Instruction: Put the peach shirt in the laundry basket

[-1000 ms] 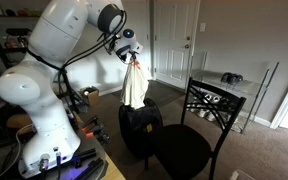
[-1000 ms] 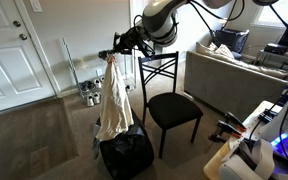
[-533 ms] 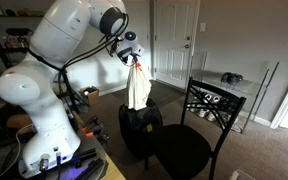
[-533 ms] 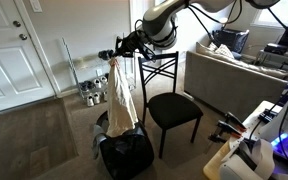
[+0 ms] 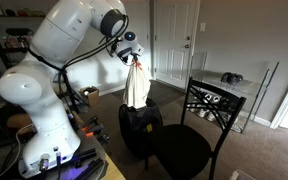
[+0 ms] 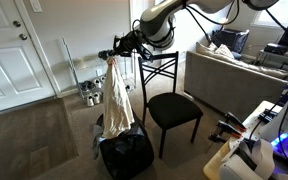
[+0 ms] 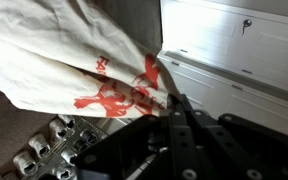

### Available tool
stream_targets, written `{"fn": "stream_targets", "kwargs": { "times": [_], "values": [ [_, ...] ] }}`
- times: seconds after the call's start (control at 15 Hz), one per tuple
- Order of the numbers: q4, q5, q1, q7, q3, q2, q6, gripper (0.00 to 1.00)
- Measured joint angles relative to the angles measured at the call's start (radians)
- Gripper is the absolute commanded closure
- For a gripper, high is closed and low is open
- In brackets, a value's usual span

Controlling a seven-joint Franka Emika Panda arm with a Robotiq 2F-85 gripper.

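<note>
Peach shirt [image 6: 117, 100] hangs straight down from the gripper [image 6: 111, 58], pinched tight, right above the laundry basket [image 6: 126, 156].

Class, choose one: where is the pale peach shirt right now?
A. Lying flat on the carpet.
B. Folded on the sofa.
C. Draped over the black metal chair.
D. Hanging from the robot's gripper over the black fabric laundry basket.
D: the pale peach shirt hangs from the shut gripper, its lower end down at the black fabric laundry basket, beside the black metal chair.
</note>
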Motion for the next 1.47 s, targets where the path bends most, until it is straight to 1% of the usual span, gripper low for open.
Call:
{"fn": "stream_targets", "kwargs": {
  "times": [0.27,0.53,0.67,0.73,0.87,0.93,1.0,1.07,1.13,1.27,1.47],
  "values": [
    [0.018,0.001,0.019,0.0,-0.022,0.002,0.003,0.49],
    [0.029,0.001,0.017,0.001,-0.028,0.003,0.003,0.23],
    [0.03,0.001,0.014,0.001,-0.028,0.005,0.003,0.11],
    [0.03,0.001,0.009,0.001,-0.026,0.006,0.003,0.04],
    [0.024,0.001,-0.014,0.001,-0.012,0.008,0.003,0.0],
    [0.016,0.001,-0.037,0.001,0.003,0.008,0.004,0.1],
    [0.003,0.001,-0.067,0.001,0.021,0.008,0.005,0.03],
    [-0.01,0.001,-0.096,0.001,0.038,0.008,0.005,0.0],
    [-0.02,0.001,-0.118,0.001,0.05,0.008,0.005,0.0],
    [-0.029,0.001,-0.133,0.001,0.058,0.008,0.005,0.0],
    [-0.03,0.001,-0.13,0.001,0.062,0.008,0.005,0.0]
  ]
}}
